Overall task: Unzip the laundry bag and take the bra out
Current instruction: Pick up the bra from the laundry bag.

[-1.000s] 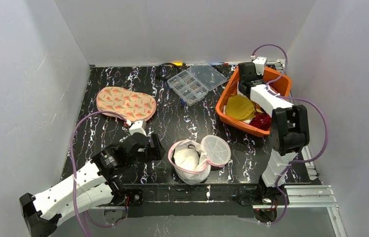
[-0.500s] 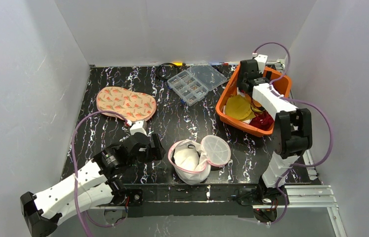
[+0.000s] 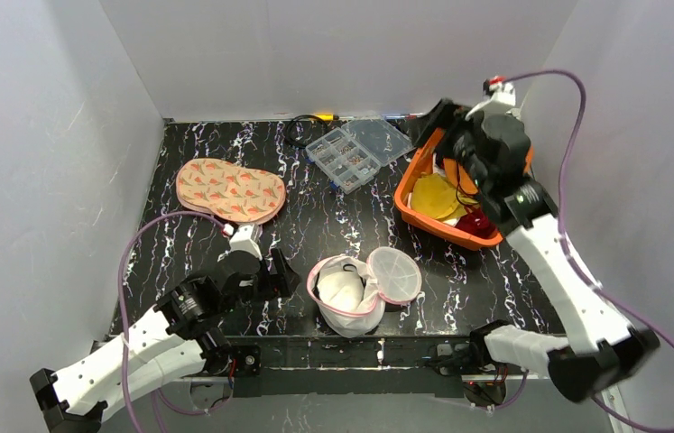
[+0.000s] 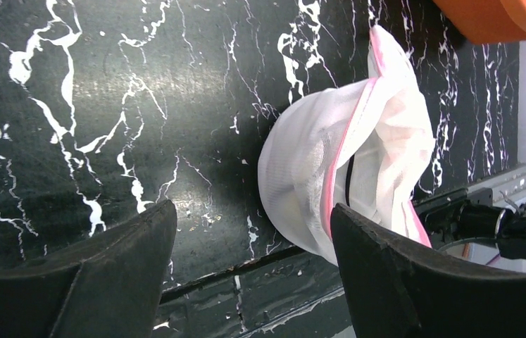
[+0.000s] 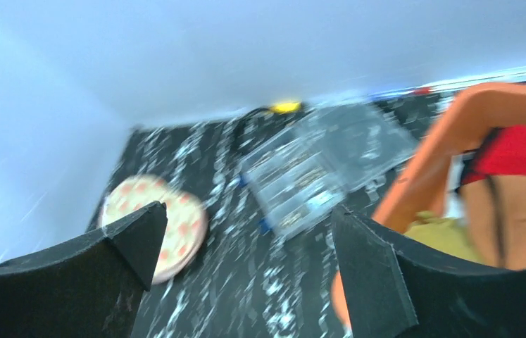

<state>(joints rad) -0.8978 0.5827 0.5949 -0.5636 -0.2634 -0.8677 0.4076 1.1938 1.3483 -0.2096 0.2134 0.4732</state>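
Note:
The laundry bag (image 3: 348, 298), a white mesh pod with a pink zip rim, lies near the table's front edge. It is unzipped, and its round lid (image 3: 394, 273) is flipped to the right. White padding and a black cord show inside. My left gripper (image 3: 276, 275) rests just left of the laundry bag (image 4: 344, 162), open and empty. My right gripper (image 3: 437, 122) hangs open and empty above the orange basket (image 3: 410, 180). A red garment with black straps (image 5: 520, 151), seemingly the bra, lies in that basket.
A clear compartment box (image 3: 355, 149) sits at the back centre with cables (image 3: 301, 131) behind it. A pink patterned pad (image 3: 229, 189) lies at the back left. Yellow cloth (image 3: 437, 194) also fills the basket. White walls enclose three sides.
The right arm has lifted out of the basket and swung upward, and its jaws have opened. The left arm shifted slightly. The bag has not moved.

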